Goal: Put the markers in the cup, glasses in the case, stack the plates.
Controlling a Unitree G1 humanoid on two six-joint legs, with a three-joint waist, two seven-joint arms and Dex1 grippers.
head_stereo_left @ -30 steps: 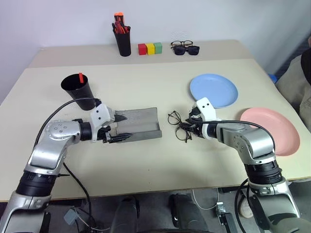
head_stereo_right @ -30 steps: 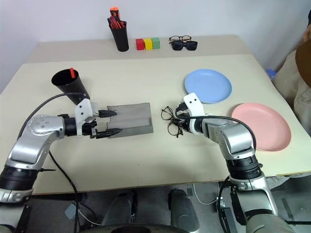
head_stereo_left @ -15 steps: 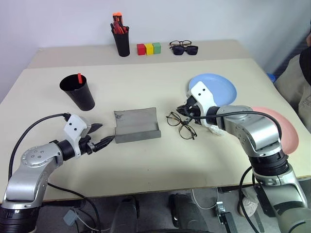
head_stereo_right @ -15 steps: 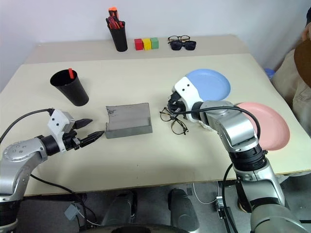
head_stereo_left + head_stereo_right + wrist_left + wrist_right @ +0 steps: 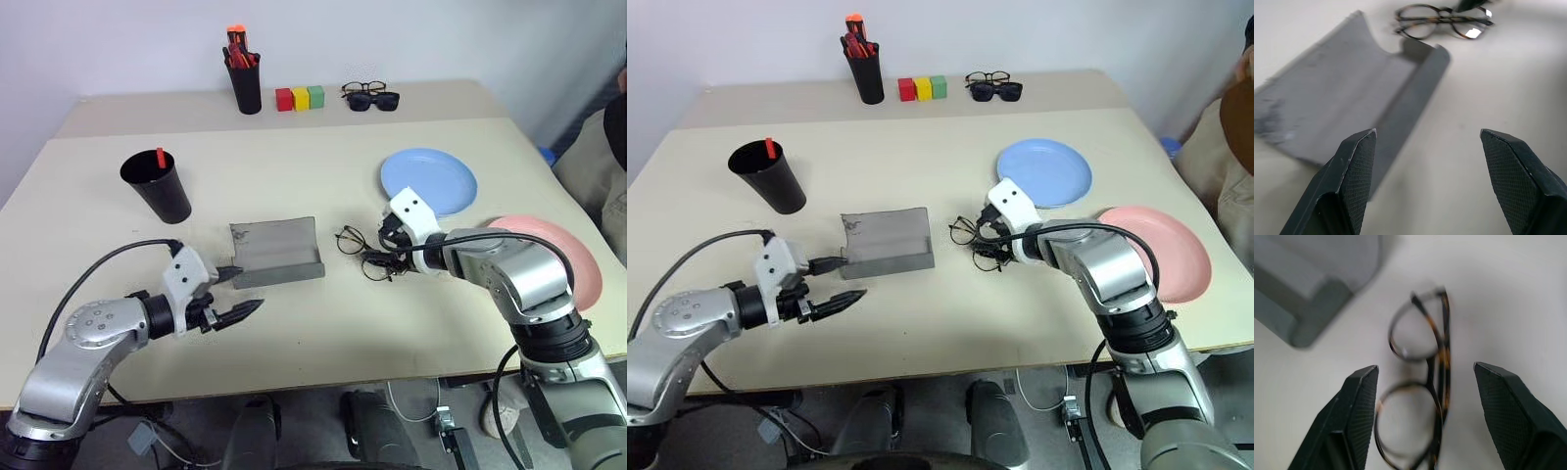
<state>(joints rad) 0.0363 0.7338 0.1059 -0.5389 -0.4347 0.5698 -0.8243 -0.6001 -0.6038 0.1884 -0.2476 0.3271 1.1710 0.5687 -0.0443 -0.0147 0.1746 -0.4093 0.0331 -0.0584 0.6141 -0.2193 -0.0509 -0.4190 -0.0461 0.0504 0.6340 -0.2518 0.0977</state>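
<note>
The glasses lie on the table just right of the open grey case. My right gripper hovers open over them, one finger on either side, gripping nothing. My left gripper is open and empty, a little in front of the case's near left corner. The black cup stands at the back left with a red marker sticking out of it. The light blue plate and the pink plate lie apart on the right, the pink one partly behind my right arm.
At the far edge stand a slim black pen pot with red-orange pens, three coloured blocks and dark sunglasses. A person sits at the right edge of the table.
My left gripper has drawn back from the case toward the table's front edge. My right gripper, part open at the glasses before, has opened wider; the glasses stay beside the case.
</note>
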